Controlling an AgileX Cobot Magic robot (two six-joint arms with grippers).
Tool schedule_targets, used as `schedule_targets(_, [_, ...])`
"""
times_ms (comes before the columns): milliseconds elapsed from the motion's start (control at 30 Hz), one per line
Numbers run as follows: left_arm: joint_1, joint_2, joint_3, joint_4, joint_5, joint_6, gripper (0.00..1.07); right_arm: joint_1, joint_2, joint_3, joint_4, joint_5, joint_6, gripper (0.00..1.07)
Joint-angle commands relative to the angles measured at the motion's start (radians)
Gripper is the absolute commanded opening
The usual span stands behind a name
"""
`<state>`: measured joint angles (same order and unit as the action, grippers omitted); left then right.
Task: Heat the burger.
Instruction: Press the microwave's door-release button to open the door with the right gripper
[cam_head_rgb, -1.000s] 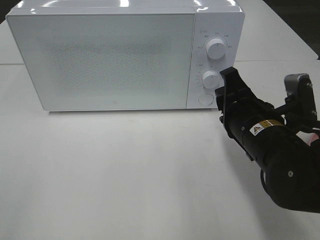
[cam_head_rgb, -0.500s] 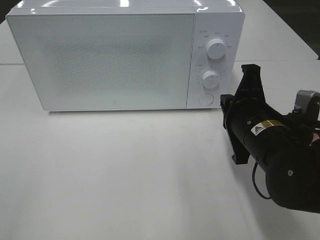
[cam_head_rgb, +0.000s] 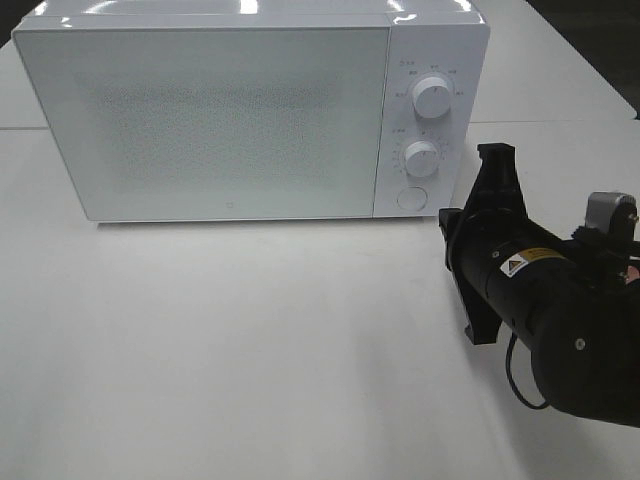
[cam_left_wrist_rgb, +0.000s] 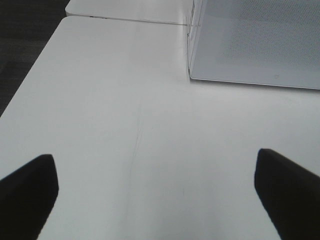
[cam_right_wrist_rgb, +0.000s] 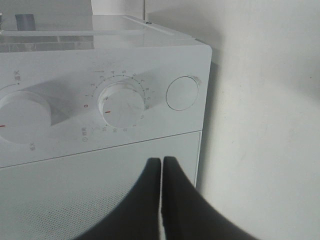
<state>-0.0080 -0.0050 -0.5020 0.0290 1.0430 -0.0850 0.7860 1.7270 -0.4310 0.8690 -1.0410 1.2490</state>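
Burger shows in no view; I judge it sits behind the shut door of the microwave. Right tool, clenched empty, hovers at four o'clock from the timer dial, and left tool gapes over the desk. Whether heating has begun, I cannot tell.

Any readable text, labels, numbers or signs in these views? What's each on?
No words or numbers can be read.
Sticker on the right arm: a warning triangle sign; its print is too small to read.
Markings around the microwave upper knob and lower knob: too small and blurred.
Tiny mark low on the door: unreadable.
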Motion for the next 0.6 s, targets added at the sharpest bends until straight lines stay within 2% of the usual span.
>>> schedule_targets(33, [0.001, -0.022, 0.002, 0.003, -0.008, -0.001, 1.00, -0.001, -0.001, -0.009, 0.005, 0.008, -0.028, 0.00])
schedule_targets(200, [0.001, -0.022, 0.002, 0.003, -0.008, -0.001, 1.00, -0.021, 0.055, -0.036, 0.004, 0.038, -0.013, 0.00])
schedule_targets(600, [0.001, -0.022, 0.002, 0.003, -0.008, -0.001, 1.00, -0.126, 0.158, -0.148, -0.116, 0.091, 0.015, 0.00])
